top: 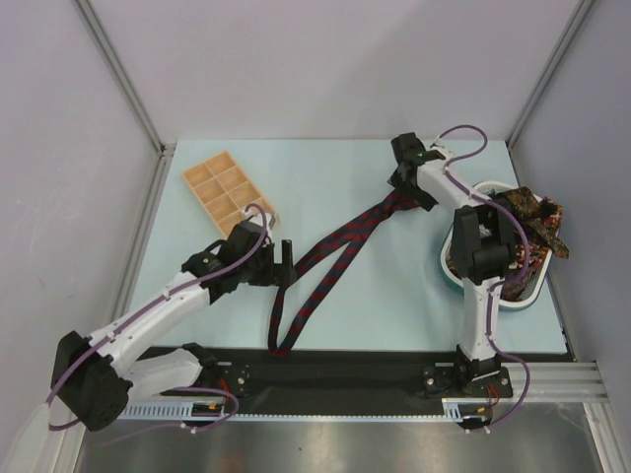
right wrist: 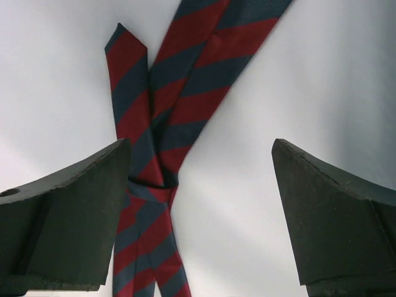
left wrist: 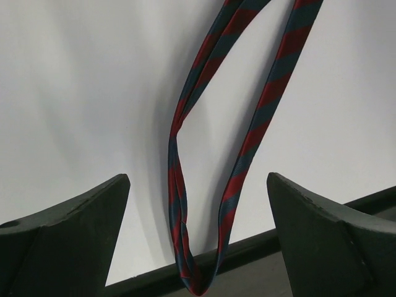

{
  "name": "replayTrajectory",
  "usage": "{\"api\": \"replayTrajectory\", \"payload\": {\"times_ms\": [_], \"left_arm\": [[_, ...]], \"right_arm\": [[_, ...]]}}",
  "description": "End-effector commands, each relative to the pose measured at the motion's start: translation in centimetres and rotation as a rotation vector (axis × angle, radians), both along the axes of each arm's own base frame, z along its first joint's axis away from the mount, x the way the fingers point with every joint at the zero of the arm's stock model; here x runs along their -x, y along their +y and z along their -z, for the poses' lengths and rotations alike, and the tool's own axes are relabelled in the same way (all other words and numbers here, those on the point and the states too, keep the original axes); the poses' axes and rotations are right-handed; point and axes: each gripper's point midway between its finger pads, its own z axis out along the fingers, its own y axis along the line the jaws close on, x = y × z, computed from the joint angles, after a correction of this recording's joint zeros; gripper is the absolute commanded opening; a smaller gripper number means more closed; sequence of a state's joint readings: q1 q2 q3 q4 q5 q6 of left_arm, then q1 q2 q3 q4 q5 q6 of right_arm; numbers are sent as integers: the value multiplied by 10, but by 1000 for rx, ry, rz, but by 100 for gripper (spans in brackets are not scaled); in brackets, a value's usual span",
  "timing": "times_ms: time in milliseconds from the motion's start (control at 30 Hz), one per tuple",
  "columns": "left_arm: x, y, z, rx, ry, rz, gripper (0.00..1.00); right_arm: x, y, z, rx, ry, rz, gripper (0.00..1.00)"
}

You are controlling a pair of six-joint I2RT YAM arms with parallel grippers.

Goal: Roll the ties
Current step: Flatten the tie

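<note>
Seeing a tie (top: 325, 266) lying doubled on the surface (top: 394, 305), slanting from far right to near centre, fold lapping onto the near strip (top: 375, 367). Finding the tray (top: 225, 192) far left, behind the left gripper (top: 288, 264), itself just left of the tie. Finding the right gripper (top: 412, 200) over the tie's far ends, and the bowl (top: 515, 304) holding ties (top: 537, 219) at the right edge.

Cannot tell patterns in heaped ties (top: 540, 219) at the table's right edge, half hidden behind right arm (top: 483, 251). From above, cannot see ends of striped tie (top: 325, 266), covered by right gripper (top: 399, 200). Likewise hidden under left arm (top: 237, 258): near corner of wooden tray (top: 222, 187).
</note>
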State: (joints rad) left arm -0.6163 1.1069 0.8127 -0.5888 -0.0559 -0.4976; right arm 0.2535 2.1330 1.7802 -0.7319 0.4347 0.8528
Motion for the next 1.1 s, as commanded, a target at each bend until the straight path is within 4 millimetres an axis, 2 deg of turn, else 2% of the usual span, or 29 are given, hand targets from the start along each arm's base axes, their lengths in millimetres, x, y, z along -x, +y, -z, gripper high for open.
{"api": "replayTrajectory", "payload": {"times_ms": [0,33,67,100,167,200,233,267,300,467,633,700,733,800,833,900,933,967,1000,1067], "left_arm": [[-9,4,-20,40,-120,-56,100],[-10,7,-24,47,-146,-70,100],[-10,8,-26,59,-156,-83,100],[-9,9,-32,83,-180,-94,100],[-7,10,-32,116,-196,-109,100],[-5,10,-38,149,-219,-115,100],[-3,10,-33,158,-221,-117,100],[-2,11,-34,167,-230,-122,100],[-1,12,-37,179,-241,-124,100],[6,15,-25,171,-218,-117,100],[15,18,-9,175,-207,-116,100],[17,20,-9,179,-215,-116,100],[18,19,-7,182,-211,-111,100],[20,17,-5,187,-203,-99,100],[21,16,-2,186,-194,-96,100],[22,15,1,184,-188,-93,100],[21,15,2,182,-189,-93,100],[21,15,3,180,-188,-92,100],[22,16,5,175,-181,-92,100],[21,15,5,177,-186,-88,100]], "right_arm": [[19,-9,-64,199,-132,118,100],[6,0,-66,172,-179,61,100],[9,8,-48,79,-137,-23,100],[6,11,-44,32,-141,-33,100],[2,11,-28,-59,-118,0,100],[1,7,-22,-65,-106,17,100],[0,7,-19,-68,-98,25,100],[-1,9,-5,-79,-69,35,100],[-7,13,-6,-96,-75,42,100],[-21,26,17,-165,-35,59,100],[-41,31,25,-179,-49,66,100],[-44,31,27,-173,-48,72,100],[-41,29,36,-163,-22,90,100],[-45,23,34,-131,-29,139,100],[-41,20,40,-120,-4,156,100],[-47,17,47,-91,11,169,100],[-44,15,50,-70,40,165,100],[-42,12,64,-27,75,143,100],[-51,14,55,-11,52,129,100],[-46,7,68,74,108,86,98]]}}
